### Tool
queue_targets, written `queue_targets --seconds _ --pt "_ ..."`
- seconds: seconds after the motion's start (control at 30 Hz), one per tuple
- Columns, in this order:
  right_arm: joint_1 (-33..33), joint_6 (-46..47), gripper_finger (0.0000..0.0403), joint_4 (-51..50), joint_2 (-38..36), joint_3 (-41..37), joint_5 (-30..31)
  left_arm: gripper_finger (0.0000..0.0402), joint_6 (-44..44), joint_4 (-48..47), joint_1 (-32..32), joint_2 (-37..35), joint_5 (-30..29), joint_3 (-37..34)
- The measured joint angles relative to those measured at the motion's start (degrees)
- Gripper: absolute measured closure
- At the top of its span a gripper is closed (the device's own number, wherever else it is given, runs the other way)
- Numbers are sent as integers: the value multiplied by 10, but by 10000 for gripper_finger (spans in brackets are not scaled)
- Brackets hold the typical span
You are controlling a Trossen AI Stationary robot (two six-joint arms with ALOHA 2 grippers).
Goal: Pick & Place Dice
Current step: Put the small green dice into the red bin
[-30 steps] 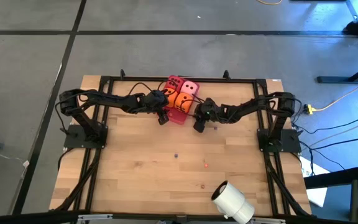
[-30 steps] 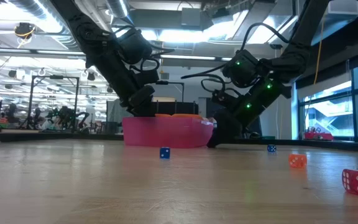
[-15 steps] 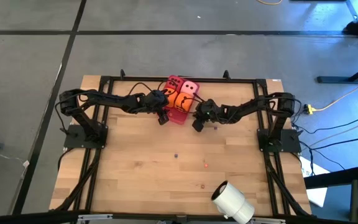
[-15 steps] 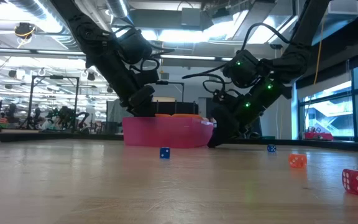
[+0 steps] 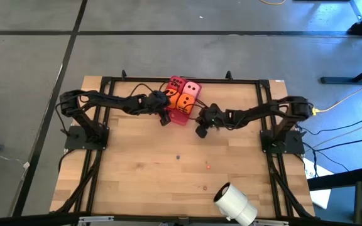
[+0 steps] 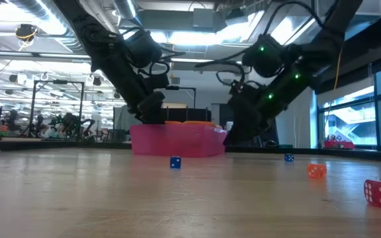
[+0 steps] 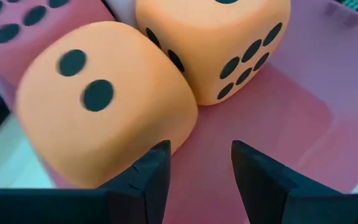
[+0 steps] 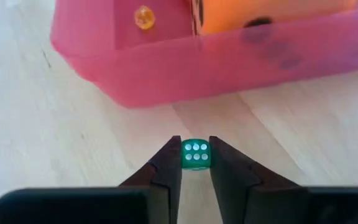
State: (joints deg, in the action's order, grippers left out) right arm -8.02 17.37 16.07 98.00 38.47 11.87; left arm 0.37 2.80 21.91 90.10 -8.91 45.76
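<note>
Green die in right claw

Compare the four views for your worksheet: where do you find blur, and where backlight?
Left wrist view: the near orange die is soft and smeared, too close to focus. Right wrist view: the small green die between the right gripper fingers is crisp, the pink tray softer. Low view: bright ceiling lights silhouette both arms. High view: evenly lit.

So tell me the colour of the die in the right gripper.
Green with white pips. The die shows best in the right wrist view, pinched in the right gripper.
</note>
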Motion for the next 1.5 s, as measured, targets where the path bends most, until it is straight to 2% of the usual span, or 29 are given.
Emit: queue_targets --seconds 0.17,0.37,0.6,0.77,0.93,1.13,1.3,1.5 --pt "25 2 332 11 -37 1 28 241 5 -1 -7 -33 -37 0" --pt "30 -13 342 54 -51 2 100 252 4 -6 -23 -98 -47 0" --pt "28 -46 330 194 -49 3 83 256 5 -40 -39 -130 -52 0" --pt "18 -45 337 195 -39 5 75 256 4 -40 -39 -130 -56 0" --pt "18 -34 333 200 18 47 49 257 4 -39 -39 -131 -57 0" --pt "21 -75 331 152 85 122 49 258 2 -39 -39 -131 -56 0" --pt "18 -74 318 29 93 161 51 258 3 -43 -39 -131 -56 0" --pt "17 -88 282 3 93 170 53 258 3 -44 -39 -131 -56 0"
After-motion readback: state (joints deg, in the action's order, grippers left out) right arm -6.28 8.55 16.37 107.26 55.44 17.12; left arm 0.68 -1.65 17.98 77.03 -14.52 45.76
